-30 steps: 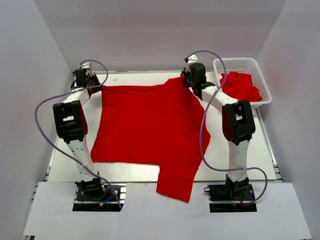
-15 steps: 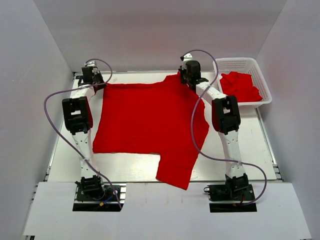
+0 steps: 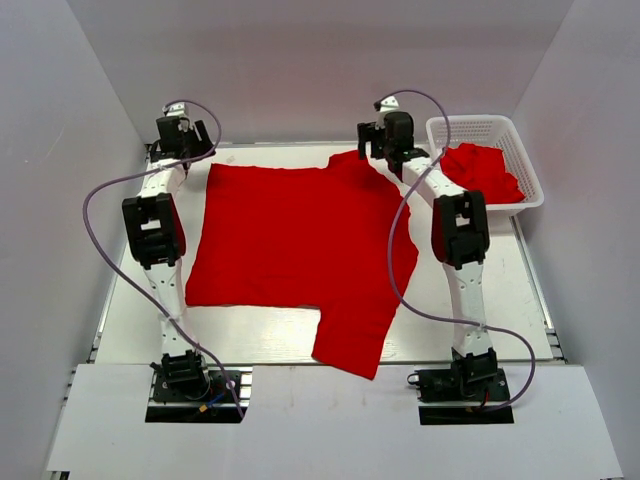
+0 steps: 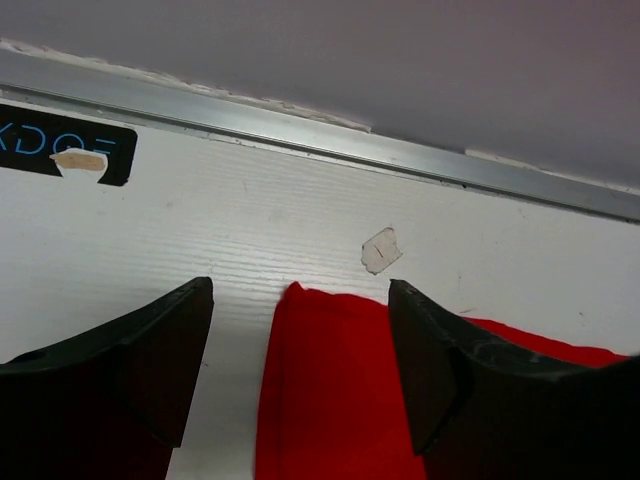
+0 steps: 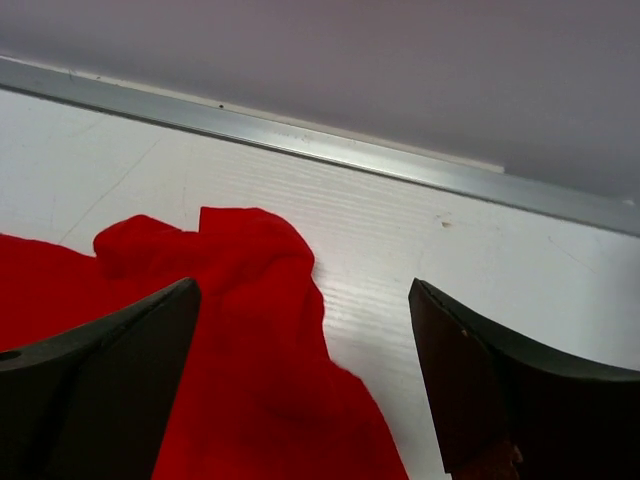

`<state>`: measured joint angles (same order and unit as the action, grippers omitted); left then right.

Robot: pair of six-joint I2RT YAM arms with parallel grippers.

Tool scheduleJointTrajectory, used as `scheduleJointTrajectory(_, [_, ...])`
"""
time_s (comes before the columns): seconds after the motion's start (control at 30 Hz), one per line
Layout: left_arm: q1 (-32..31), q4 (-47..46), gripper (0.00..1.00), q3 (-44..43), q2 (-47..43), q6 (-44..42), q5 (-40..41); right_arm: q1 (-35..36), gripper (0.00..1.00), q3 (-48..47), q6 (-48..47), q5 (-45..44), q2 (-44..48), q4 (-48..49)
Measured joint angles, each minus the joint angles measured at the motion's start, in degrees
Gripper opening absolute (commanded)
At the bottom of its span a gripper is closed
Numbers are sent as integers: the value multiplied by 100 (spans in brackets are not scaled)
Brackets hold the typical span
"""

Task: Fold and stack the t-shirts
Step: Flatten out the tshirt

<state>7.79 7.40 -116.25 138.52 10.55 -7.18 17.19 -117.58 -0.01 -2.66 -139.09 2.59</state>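
Note:
One red t-shirt point(image 3: 290, 240) lies spread flat on the white table, with a flap hanging over the near edge. My left gripper point(image 3: 190, 148) hovers at its far left corner, jaws open. In the left wrist view that shirt corner point(image 4: 325, 400) lies on the table between the open fingers point(image 4: 150, 350), and the left gripper point(image 4: 300, 290) grips nothing. My right gripper point(image 3: 372, 145) stands open at the far right corner. In the right wrist view the right gripper point(image 5: 303, 288) is apart over a rumpled shirt corner point(image 5: 250, 380), with bare table to its right.
A white lattice basket point(image 3: 520, 140) at the back right holds more crumpled red t-shirts point(image 3: 480, 172). A metal rail point(image 4: 300, 130) and the back wall run just beyond both grippers. Purple cables loop off each arm. A small tape scrap point(image 4: 380, 250) is stuck beside the left corner.
Both grippers went from shut to open and let go of the shirt's far corners, which now lie on the table. Both wrists drew slightly toward the back wall.

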Motion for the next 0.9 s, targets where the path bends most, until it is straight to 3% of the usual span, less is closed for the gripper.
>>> scheduleJointTrajectory(0.1, [0, 59, 83, 420, -354, -52, -98, -83, 88, 459, 170, -35, 525, -168])
scheduleJointTrajectory(0.2, [-13, 87, 83, 1451, -1137, -109, -315, -216, 88, 846, 310, -55, 1047, -369])
scheduleJointTrajectory(0.4, [-225, 2, 82, 3025, -2371, -275, -592, -492, 84, 1311, 348, 42, 1322, -592])
scheduleJointTrajectory(0.47, [-319, -24, 80, 3217, -2437, -317, -586, -516, 77, 1563, 341, 129, 1300, -708])
scheduleJointTrajectory(0.73, [-514, 31, 79, 3449, -2120, -387, -481, -413, 72, 1869, 380, 439, 990, -1139])
scheduleJointTrajectory(0.9, [-525, 42, 79, 3464, -1991, -459, -214, -387, 56, 1327, 337, 361, 610, -1545])
